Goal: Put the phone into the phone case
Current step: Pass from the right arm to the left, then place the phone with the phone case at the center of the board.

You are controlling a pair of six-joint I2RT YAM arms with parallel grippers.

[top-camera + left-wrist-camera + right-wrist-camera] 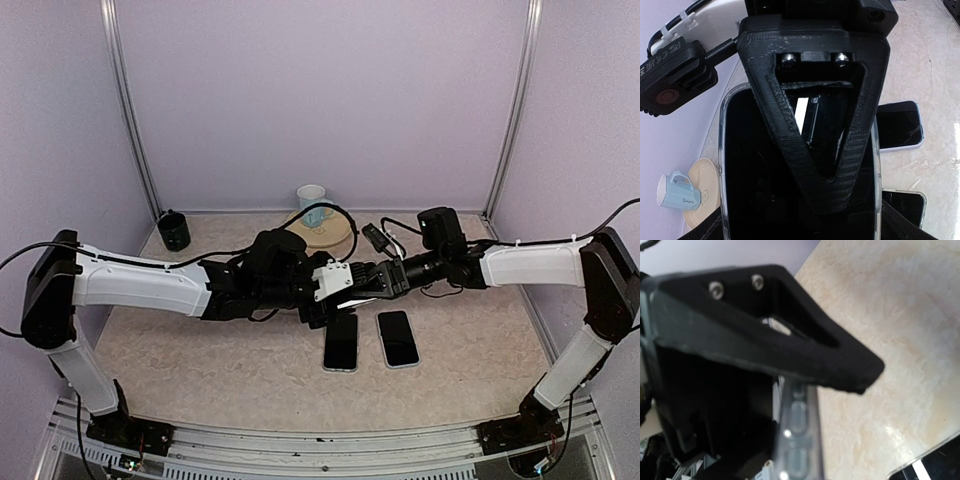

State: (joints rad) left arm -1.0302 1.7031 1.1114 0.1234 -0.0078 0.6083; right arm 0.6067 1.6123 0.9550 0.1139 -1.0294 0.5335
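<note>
A black phone with the clear phone case round its rim is held up above the table, where both arms meet. It fills the left wrist view. My left gripper is closing on it, one finger lying across its dark face and the other hidden behind it. In the top view my left gripper and my right gripper are tip to tip. In the right wrist view my right gripper is shut on the case's clear side edge, where the button covers show.
Two more dark phones lie flat side by side on the table below the grippers. A pale blue mug on a tan plate stands at the back. A dark cup is back left. A black cable lies near the plate.
</note>
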